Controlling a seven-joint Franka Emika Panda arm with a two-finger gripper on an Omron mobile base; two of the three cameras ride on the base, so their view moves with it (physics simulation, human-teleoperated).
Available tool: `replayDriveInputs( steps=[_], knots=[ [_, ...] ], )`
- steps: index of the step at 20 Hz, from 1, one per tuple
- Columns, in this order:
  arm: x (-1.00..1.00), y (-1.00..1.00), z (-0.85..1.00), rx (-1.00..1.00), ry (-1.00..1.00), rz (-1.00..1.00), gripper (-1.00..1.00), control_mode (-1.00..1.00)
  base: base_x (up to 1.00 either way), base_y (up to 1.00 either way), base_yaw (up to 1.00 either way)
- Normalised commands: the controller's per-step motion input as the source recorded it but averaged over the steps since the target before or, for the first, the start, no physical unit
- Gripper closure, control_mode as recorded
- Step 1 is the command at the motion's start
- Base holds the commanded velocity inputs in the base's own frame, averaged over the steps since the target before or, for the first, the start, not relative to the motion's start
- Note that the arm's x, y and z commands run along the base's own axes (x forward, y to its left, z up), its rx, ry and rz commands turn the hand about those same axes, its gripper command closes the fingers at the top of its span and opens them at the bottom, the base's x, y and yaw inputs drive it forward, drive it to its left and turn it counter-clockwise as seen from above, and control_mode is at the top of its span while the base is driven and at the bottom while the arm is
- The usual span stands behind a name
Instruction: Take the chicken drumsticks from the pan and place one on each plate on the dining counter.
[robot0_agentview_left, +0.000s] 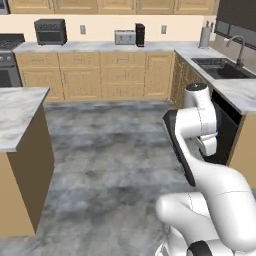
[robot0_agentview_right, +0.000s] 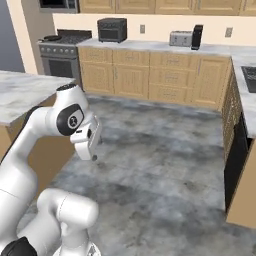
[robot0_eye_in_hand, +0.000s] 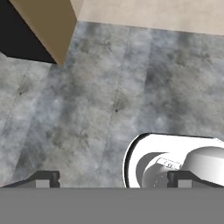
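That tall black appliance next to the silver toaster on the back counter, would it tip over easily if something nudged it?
Probably somewhat. The black appliance stands upright, taller than it is wide, so a push near its top might tip it. It looks boxy and rigid, so it would likely slide rather than roll. The toaster beside it sits lower and wider, and looks steadier.

I stand in a home kitchen. Light wooden cabinets (robot0_agentview_left: 100, 75) with drawers run under a pale marble worktop (robot0_agentview_left: 100, 46) along the far wall. On it sit a black toaster oven (robot0_agentview_left: 50, 31) and a silver toaster (robot0_agentview_left: 124, 37). A stove (robot0_agentview_right: 61, 55) stands at the left end, a sink (robot0_agentview_left: 220, 67) with a tap lies on my right, and the floor (robot0_agentview_left: 115, 150) is grey mottled stone.
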Motion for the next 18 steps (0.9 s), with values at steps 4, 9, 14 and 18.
replayDriveInputs(
  steps=[4,9,14,18],
  knots=[
    [0.00,0.00,0.00,0.00,0.00,0.00,-1.00,1.00,1.00,-0.22,0.20],
    [0.00,0.00,0.00,0.00,0.00,0.00,-1.00,1.00,1.00,-0.26,0.21],
    [0.00,0.00,0.00,0.00,0.00,0.00,-1.00,1.00,1.00,-0.31,0.23],
    [0.00,0.00,0.00,0.00,0.00,0.00,-1.00,1.00,1.00,-0.30,0.24]
  ],
)
